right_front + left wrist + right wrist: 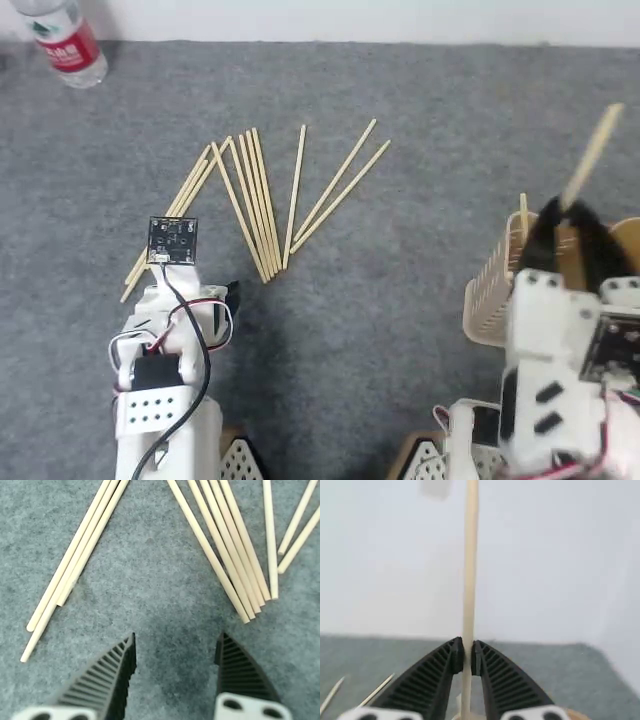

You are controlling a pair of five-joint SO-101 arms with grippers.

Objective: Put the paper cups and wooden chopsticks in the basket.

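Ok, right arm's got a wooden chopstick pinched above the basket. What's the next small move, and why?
Probably open the right pincer and let go. It is shut on a pale round wooden chopstick standing upright, and the high view places it over the beige slatted plastic basket, so the stick should drop inside.

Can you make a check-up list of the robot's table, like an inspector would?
Surface: grey carpet, flat.
Job's things: loose chopsticks fanned on the carpet; basket at the right edge; held chopstick raised in the right gripper by the basket.
Clutter: plastic bottle in the far corner.
Grippers: left gripper open, over the carpet near the loose chopsticks; right gripper shut on the held chopstick.
Cables: black cable and red and white wires on the left arm.
Surroundings: white wall behind.
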